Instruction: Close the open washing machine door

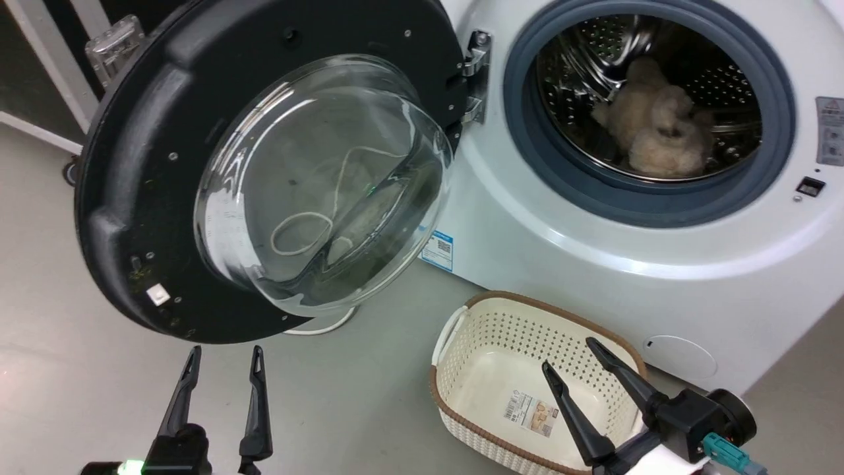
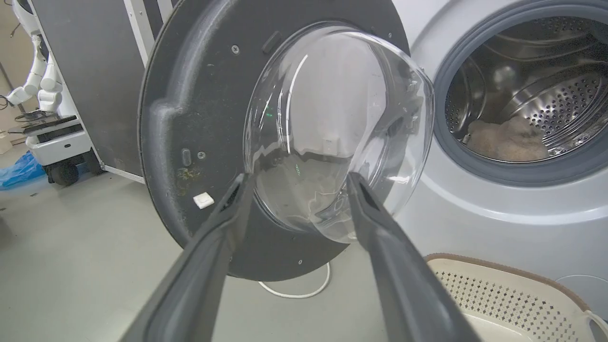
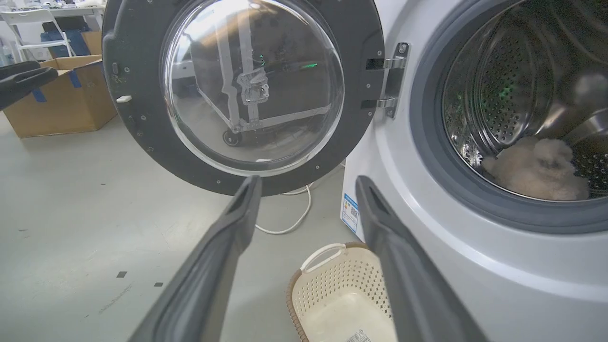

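The washing machine door (image 1: 151,165) hangs wide open to the left of the washing machine (image 1: 593,264), held by a metal hinge (image 1: 476,72); its glass bowl (image 1: 323,185) bulges toward me. The door (image 2: 190,118) also shows in the left wrist view and the door (image 3: 137,95) in the right wrist view. The grey-ringed steel drum (image 1: 649,99) holds a fluffy cream item (image 1: 659,125). My left gripper (image 1: 224,356) is open just below the door's lower rim, apart from it. Low at the right, my right gripper (image 1: 568,353) stands open over the basket, holding nothing.
A cream perforated basket (image 1: 461,389) with a brown rim sits on the grey floor before the machine. A white cable (image 2: 294,289) loops on the floor under the door. A black panel (image 2: 95,71) stands behind the door; a cardboard box (image 3: 57,95) sits far left.
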{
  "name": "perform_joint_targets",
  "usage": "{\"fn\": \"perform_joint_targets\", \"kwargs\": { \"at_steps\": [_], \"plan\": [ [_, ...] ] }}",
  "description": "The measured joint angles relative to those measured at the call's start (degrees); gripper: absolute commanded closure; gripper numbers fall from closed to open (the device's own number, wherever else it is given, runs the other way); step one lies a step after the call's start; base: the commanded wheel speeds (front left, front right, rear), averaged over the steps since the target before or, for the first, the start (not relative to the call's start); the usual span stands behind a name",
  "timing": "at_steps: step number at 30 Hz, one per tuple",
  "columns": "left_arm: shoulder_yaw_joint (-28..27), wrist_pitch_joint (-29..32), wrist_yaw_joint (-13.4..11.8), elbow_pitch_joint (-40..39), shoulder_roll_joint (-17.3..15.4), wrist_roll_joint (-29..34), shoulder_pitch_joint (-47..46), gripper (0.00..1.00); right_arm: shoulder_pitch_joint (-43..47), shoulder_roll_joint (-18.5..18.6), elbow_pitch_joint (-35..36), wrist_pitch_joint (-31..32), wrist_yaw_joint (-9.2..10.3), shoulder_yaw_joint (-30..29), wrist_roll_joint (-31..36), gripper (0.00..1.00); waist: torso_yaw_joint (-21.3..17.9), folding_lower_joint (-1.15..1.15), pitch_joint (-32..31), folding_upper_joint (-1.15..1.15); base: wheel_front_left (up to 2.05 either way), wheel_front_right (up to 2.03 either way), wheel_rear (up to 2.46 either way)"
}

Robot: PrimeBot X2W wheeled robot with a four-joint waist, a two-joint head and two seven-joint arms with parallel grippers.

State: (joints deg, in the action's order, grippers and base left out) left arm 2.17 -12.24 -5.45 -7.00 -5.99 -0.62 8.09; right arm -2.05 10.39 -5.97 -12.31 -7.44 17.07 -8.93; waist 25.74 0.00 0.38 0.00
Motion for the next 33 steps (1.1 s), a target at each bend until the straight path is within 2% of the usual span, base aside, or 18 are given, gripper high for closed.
{"fn": "perform_joint_targets", "kwargs": {
  "at_steps": [2,3,4,10,13,20,24,28,33],
  "plan": [
    [0.08,-0.34,-0.02,-0.03,-0.03,-0.01,0.23,0.0,0.0,0.14,-0.12,-0.24,0.0,0.19,-0.23,0.0,0.5,0.0,0.02,0.0,0.0,0.0,0.0],
    [0.14,-0.7,0.01,0.2,-0.02,-0.78,0.48,0.57,0.02,0.15,-0.57,-0.68,0.0,0.1,-0.75,0.0,1.22,0.0,0.06,0.0,0.0,0.0,0.0],
    [0.26,-0.85,0.09,0.32,-0.05,-0.91,0.52,0.99,0.02,0.16,-0.63,-0.76,0.0,0.15,-0.76,0.0,1.49,0.0,0.1,0.0,0.0,0.0,0.0],
    [0.34,-1.54,0.22,-1.56,0.18,-2.34,0.52,1.0,0.14,0.29,-0.68,-1.51,0.0,0.54,-1.15,0.0,3.09,0.0,0.42,0.0,0.0,0.0,0.0],
    [-1.1,-1.96,1.21,-3.86,0.31,-4.12,0.2,1.0,0.39,0.32,-0.63,-1.92,0.0,0.25,-1.24,0.0,3.9,0.0,0.59,0.0,0.0,0.0,0.0],
    [-6.98,-2.5,6.83,-5.72,-2.33,-10.95,-8.0,1.0,2.21,0.66,0.71,-2.43,0.0,-2.4,-1.21,0.0,4.72,0.0,2.69,0.0,0.0,0.0,0.0],
    [-13.92,-1.25,8.25,-3.87,-5.41,-19.46,-15.35,1.0,2.43,1.4,1.51,-2.44,0.0,-2.32,-1.02,0.0,3.37,0.0,4.4,0.0,0.0,0.0,0.0],
    [-21.97,4.9,8.62,0.13,-8.91,-30.8,-23.08,1.0,2.07,2.3,2.37,-2.44,0.0,-3.1,-1.35,0.0,0.62,0.02,6.77,0.0,0.0,0.0,0.0],
    [-31.23,14.62,6.19,9.69,-13.44,-44.33,-30.97,1.0,1.62,3.64,2.48,-2.44,0.0,-3.41,-1.67,0.0,-2.78,0.01,9.23,0.0,0.0,0.0,0.0]
  ]
}}
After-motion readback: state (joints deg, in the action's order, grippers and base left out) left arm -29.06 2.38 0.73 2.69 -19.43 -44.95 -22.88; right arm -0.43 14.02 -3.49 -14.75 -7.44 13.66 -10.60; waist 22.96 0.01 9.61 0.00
